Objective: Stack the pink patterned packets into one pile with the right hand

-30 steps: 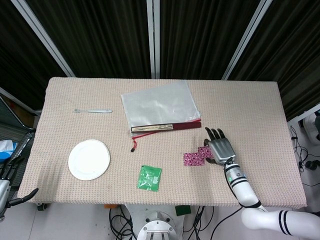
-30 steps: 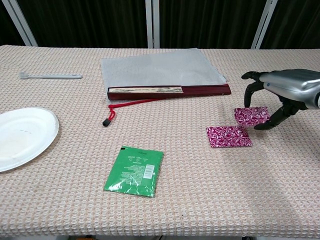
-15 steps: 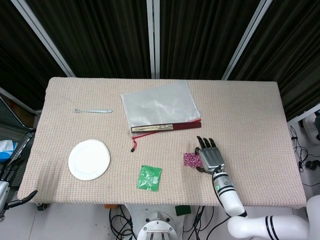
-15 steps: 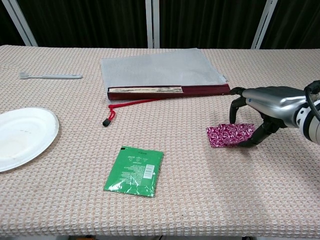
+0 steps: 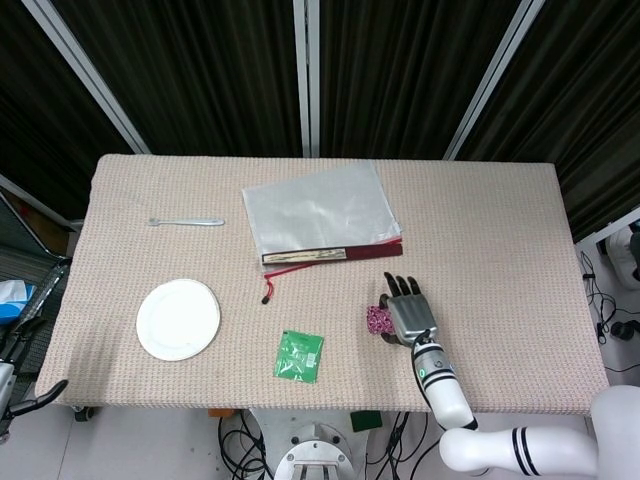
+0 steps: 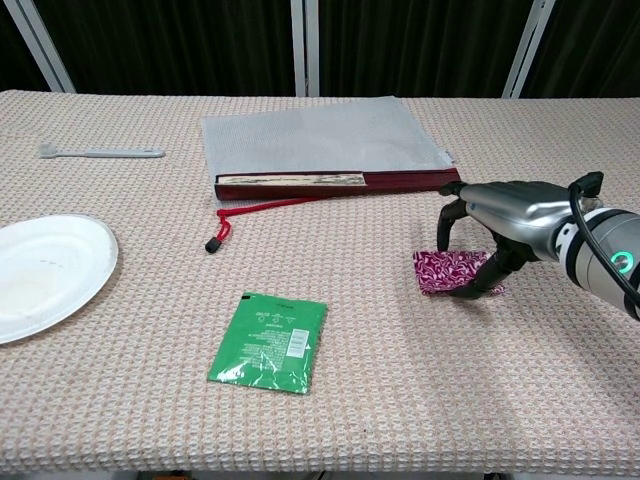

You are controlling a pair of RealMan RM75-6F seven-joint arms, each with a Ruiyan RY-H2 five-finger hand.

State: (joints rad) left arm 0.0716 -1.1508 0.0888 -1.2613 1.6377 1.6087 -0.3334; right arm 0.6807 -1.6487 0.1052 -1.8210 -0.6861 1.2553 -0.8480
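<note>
Pink patterned packets (image 6: 446,271) lie as one overlapping patch right of the table's middle; only the left part (image 5: 377,319) shows from above. My right hand (image 6: 505,208) arches over them, fingertips down at the far edge and thumb at the near right corner, gripping the upper packet. From the head view the right hand (image 5: 407,312) hides most of the pink. I cannot make out how the two packets line up under the palm. My left hand (image 5: 14,374) hangs off the table's left edge, fingers apart, holding nothing.
A green sachet (image 6: 268,341) lies front of centre. A white plate (image 6: 45,272) sits at the left. A mesh pouch with a red edge (image 6: 325,140) and its red cord (image 6: 250,213) lie behind the hand. A white utensil (image 6: 100,152) rests far left.
My right hand has moved left, bringing the right-hand pink packet with it onto the other one. Two separate pink patches have become one. The left hand has stayed put.
</note>
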